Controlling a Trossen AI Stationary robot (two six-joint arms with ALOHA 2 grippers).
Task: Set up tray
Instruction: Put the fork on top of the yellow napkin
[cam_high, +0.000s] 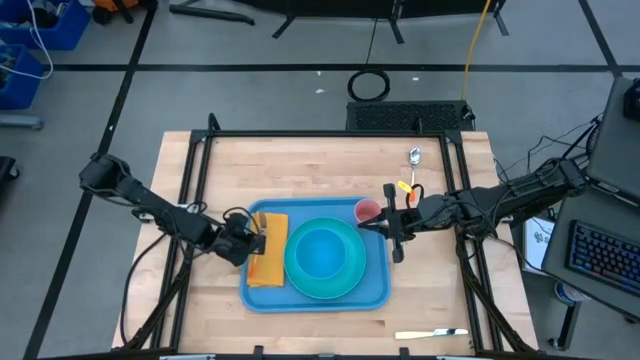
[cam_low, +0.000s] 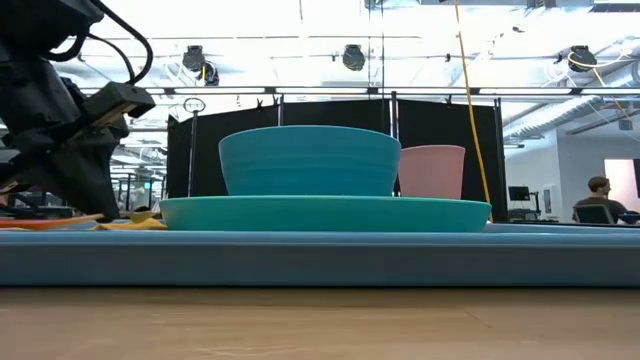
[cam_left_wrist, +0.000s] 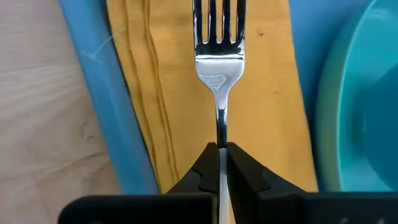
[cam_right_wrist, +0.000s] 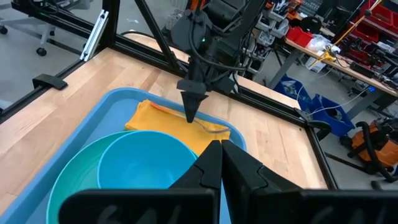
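Note:
The light-blue tray lies mid-table and carries a teal plate with a teal bowl, a folded orange napkin along its left side and a pink cup at its far right corner. My left gripper hovers over the napkin, shut on a silver fork. My right gripper is shut and holds nothing; it sits by the tray's right rim just beside the cup, pointing toward the bowl. My left gripper pinches the fork's handle between its two fingers, coming from above and slanting down. The fork runs on ahead of the fingers, tines over the napkin. In the right wrist view the fork lies low on the napkin; whether it rests there I cannot tell.
A spoon lies on the wood near the table's far right corner, with a small yellow-and-red item closer to the tray. A knife lies near the front right edge. Bare wood shows left of and in front of the tray.

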